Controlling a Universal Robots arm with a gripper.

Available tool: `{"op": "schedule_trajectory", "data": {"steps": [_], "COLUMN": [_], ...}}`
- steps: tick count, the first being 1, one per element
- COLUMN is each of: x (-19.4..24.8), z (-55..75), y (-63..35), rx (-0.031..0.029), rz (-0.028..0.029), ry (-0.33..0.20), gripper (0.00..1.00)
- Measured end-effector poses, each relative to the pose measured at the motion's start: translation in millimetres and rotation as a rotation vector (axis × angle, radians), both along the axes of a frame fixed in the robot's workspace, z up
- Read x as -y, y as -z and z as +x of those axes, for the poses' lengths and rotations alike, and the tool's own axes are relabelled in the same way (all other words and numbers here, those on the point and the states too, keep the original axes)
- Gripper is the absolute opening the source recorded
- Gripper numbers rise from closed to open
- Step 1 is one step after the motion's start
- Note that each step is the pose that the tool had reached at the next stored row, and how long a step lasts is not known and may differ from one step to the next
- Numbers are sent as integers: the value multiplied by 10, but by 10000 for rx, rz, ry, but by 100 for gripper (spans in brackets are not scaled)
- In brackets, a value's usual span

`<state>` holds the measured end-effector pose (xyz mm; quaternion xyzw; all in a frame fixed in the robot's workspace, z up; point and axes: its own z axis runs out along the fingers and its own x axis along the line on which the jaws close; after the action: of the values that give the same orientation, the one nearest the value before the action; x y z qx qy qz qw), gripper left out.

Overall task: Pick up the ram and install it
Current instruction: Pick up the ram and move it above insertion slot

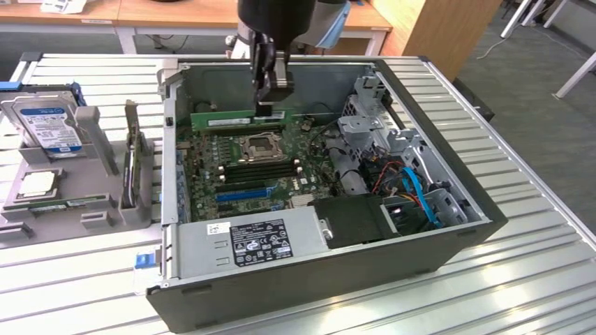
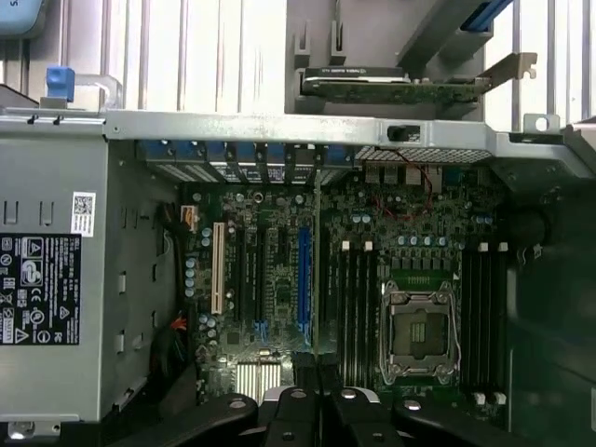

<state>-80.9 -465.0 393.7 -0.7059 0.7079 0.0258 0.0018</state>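
The tool (image 1: 271, 106) pinched the ram (image 1: 226, 120) (a thin hold); any tilt might jam it crooked in the memory slots (image 1: 262, 167) at its 5 o'clock, bending contacts.

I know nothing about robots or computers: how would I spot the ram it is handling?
Find the open computer case on the slatted table. Over its green motherboard, near the far wall, the dark pincer is shut on the ram, a long, thin green strip lying level. Unlike the black slots beside the silver socket, it is green and gripped from above.
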Motion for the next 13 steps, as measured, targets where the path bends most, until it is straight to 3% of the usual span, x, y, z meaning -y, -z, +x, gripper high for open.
{"op": "schedule_trajectory", "data": {"steps": [13], "x": [0], "z": [333], "y": [0], "rx": [-10], "rz": [-1], "ry": [35], "gripper": [12]}}
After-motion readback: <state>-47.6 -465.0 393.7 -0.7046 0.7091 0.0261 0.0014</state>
